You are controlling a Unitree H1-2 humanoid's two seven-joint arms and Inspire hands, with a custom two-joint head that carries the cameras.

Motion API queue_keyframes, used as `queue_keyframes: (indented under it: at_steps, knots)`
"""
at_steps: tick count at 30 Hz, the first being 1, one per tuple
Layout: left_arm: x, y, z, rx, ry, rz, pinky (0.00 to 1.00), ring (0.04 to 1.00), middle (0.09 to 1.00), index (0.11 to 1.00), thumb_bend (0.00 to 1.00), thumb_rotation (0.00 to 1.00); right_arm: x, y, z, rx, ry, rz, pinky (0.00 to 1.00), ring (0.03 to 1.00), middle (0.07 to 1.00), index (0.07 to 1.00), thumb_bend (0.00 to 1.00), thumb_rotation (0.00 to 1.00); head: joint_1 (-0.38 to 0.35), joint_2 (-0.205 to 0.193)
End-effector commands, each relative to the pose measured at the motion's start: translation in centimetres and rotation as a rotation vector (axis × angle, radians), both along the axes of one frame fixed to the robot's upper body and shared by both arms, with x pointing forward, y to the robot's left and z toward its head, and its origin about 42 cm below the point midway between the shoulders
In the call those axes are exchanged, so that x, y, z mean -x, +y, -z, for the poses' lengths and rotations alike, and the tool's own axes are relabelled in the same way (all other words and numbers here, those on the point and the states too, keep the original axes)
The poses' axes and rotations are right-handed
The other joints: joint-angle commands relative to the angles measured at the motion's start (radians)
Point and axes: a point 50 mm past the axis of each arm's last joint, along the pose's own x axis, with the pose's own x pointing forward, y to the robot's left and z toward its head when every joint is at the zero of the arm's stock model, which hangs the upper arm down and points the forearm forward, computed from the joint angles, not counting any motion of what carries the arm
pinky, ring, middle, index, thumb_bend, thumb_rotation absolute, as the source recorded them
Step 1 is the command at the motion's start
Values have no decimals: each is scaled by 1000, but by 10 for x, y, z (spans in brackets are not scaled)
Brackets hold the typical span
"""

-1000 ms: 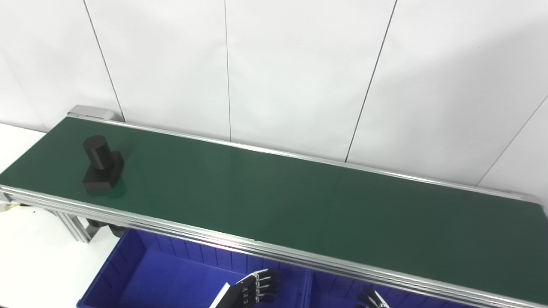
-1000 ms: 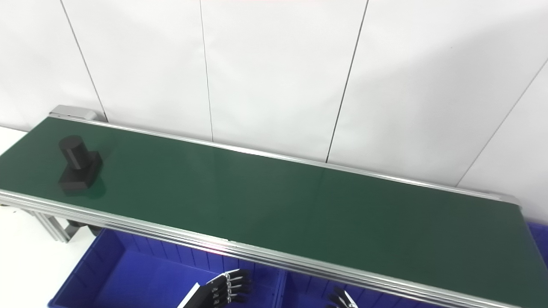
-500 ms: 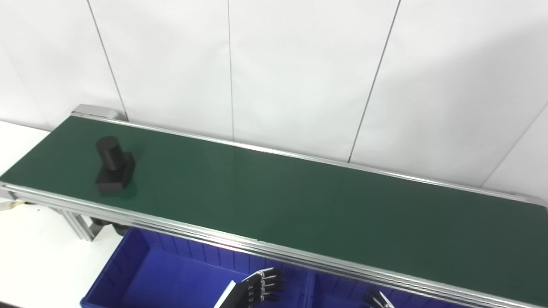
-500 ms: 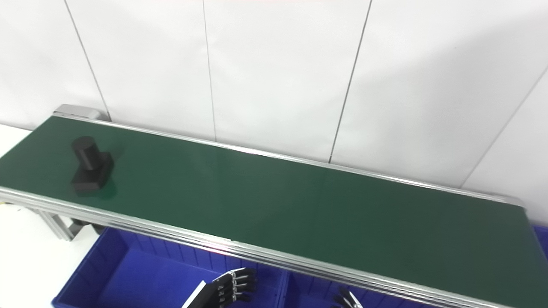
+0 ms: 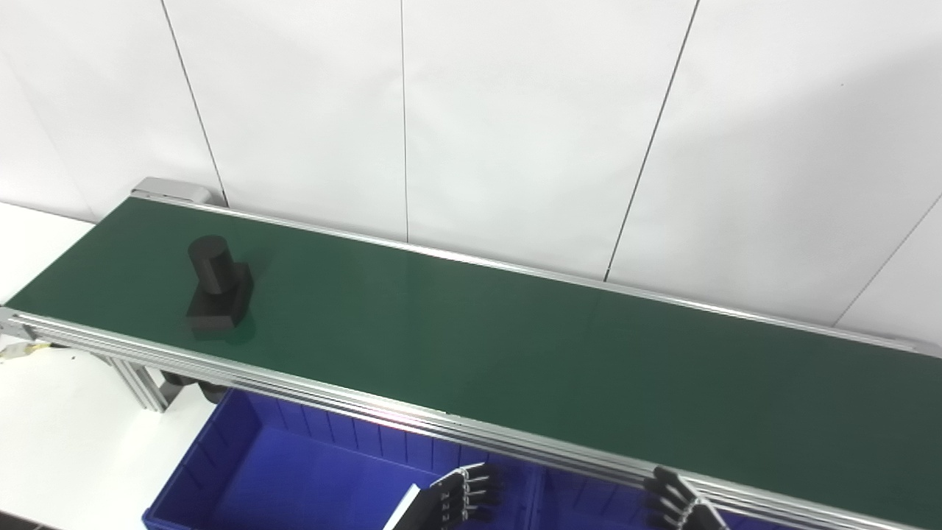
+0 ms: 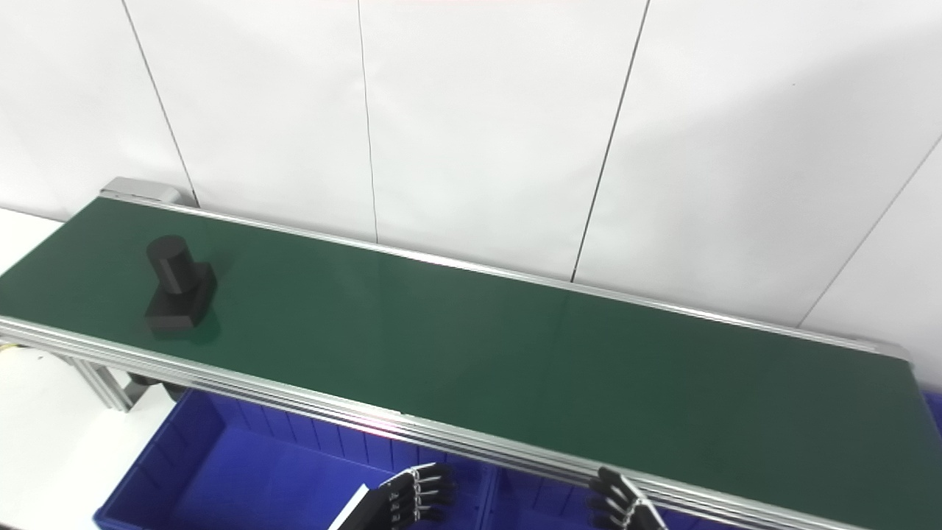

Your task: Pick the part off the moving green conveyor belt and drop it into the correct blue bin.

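Note:
A black part (image 5: 215, 289), a cylinder standing on a block base, rides on the left end of the green conveyor belt (image 5: 515, 353). My left hand (image 5: 460, 498) hovers low over the blue bin (image 5: 243, 471) in front of the belt, fingers apart and holding nothing. My right hand (image 5: 677, 499) shows at the bottom edge, its fingers spread just under the belt's front rail, also holding nothing. Both hands are far to the right of the part.
A second blue bin (image 5: 581, 500) adjoins the first on the right, below the belt's aluminium front rail (image 5: 412, 419). A white panelled wall rises behind the belt. White table surface (image 5: 59, 434) lies at lower left beside the belt's frame leg (image 5: 140, 383).
The part has travelled to the right along the belt. My right hand has risen further into view near the front rail. The camera has shifted slightly.

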Motion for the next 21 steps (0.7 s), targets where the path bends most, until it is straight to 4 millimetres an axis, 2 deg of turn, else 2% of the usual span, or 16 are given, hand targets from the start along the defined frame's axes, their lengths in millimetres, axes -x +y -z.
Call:
queue_keyframes:
  at_steps: [1,13,17,21]
  knots:
    - [-11,-6,-9,2,-70,3,695,747,771,795,878,51,-6,-1,-28,-1,-140,-22,672,738,775,802,776,399,0,-1]
    - [-15,-11,-9,3,-69,4,685,743,776,800,884,62,-11,0,-91,-45,-329,-95,687,760,781,796,819,318,-4,-4]
    - [-17,-12,-9,5,-66,2,681,741,776,803,893,74,-21,0,-110,-21,-382,-122,713,772,796,804,827,338,-6,-6]
    - [-19,-13,-8,5,-62,1,684,743,779,808,896,70,-40,3,-129,0,-424,-134,723,778,795,805,845,367,-2,-10]
